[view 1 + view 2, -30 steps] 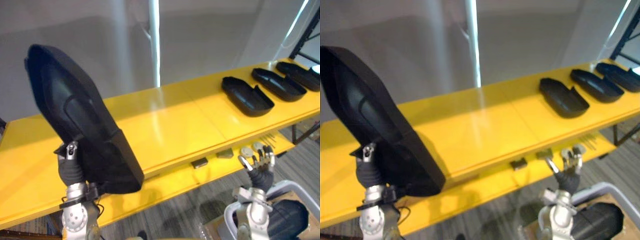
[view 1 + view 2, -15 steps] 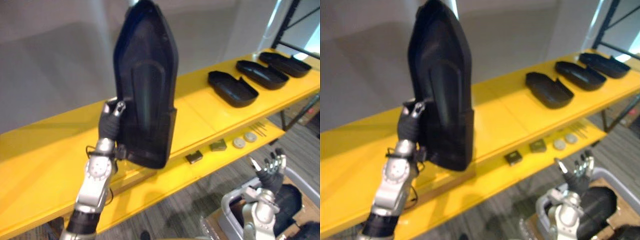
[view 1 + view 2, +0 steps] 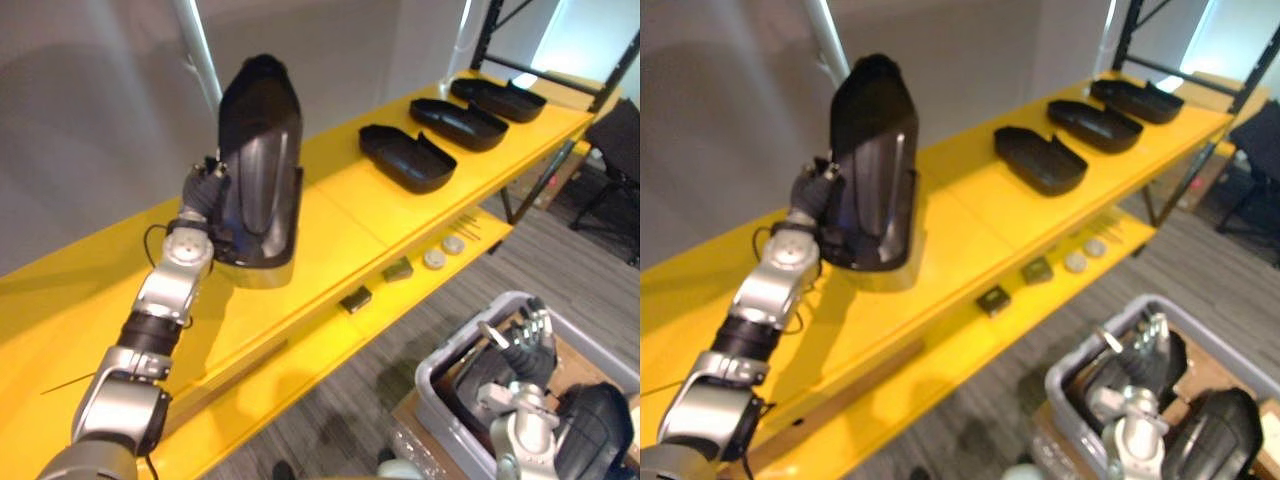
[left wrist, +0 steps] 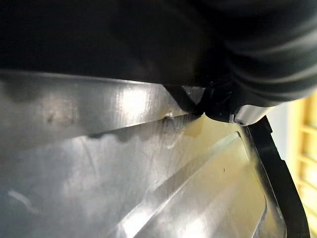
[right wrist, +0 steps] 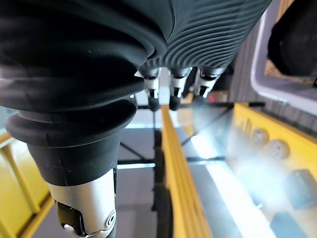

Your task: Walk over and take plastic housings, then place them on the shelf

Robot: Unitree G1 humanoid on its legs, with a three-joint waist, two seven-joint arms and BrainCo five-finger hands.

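Standing on end beside the left hand [image 3: 204,190], the black plastic housing [image 3: 262,150] has its narrow rounded tip up and its broad end down at the yellow shelf [image 3: 330,225]. Whether that end actually rests on the surface cannot be told. The left hand is against the housing's edge on the side away from the right hand, about halfway up. Its grip is hidden behind the shell, so I cannot tell whether it clasps the part. In the left wrist view the housing's glossy surface [image 4: 148,173] sits right against the hand.

Well off from the left hand, along the same shelf towards the right hand's side, three other housings [image 3: 405,158] lie flat in a row, hollow side up. Below, on the lower shelf board [image 3: 300,350], are two small dark blocks [image 3: 355,299] and two pale discs [image 3: 434,258].

The right hand [image 3: 522,345] is low and far from the shelf. It is relaxed, spread and empty, just above a grey bin [image 3: 435,400] in which more black housings [image 3: 598,430] lie.
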